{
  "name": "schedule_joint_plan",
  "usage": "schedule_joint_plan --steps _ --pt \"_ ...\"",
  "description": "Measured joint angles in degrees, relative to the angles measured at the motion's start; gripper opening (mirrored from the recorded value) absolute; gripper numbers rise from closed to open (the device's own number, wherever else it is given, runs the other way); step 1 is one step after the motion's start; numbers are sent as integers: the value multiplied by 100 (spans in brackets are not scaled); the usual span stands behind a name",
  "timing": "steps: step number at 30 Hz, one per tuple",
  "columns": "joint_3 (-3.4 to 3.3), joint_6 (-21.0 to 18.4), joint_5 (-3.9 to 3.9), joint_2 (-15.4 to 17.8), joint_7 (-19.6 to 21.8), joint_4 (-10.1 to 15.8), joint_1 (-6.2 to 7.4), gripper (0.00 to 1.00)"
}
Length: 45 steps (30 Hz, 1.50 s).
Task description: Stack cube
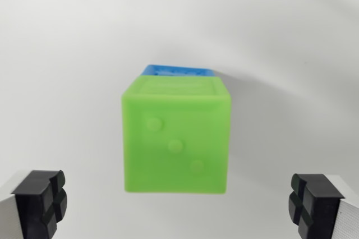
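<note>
Wrist view only.

Green cube (175,136) at centre of frame, filling much of the middle. Facing side marked with three raised dots, running diagonally from upper left down to lower right. Top face visible as a narrow foreshortened band with a ridged border. Edges crisp, body slightly glossy.

Blue cube (178,70) showing only as a thin strip above the green cube's far top edge. Rest hidden behind the green one. Touching or stacked: cannot tell from this angle; looks directly behind or beneath, no gap visible between the two colours.

White surface (67,54) all round, plain, evenly lit. Soft grey shadow off the cubes toward the wrist view's right.

Gripper (178,208) at the bottom of frame, fingers spread wide apart. One black pad (40,202) in the lower corner on the wrist view's left, cross-grooved face, mounted on a pale grey finger body. Other pad in the lower corner on the wrist view's right, same build. Green cube sitting between the two pads in the picture, but higher in frame and clear of both: wide stretch of white on each side, no contact. Nothing held between the pads.
</note>
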<state>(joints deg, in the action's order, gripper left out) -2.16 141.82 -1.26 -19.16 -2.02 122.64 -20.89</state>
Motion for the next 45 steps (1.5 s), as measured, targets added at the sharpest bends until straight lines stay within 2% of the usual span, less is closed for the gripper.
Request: schedule_joint_plan --steps 9,20,30,45 --pt "-4 -435 29 393 15 -45 0 100" --pt "-5 -1051 55 835 30 -224 0 100" --pt "-5 -1659 72 1186 43 -487 0 100" --pt "-6 -2391 82 1491 50 -916 0 100"
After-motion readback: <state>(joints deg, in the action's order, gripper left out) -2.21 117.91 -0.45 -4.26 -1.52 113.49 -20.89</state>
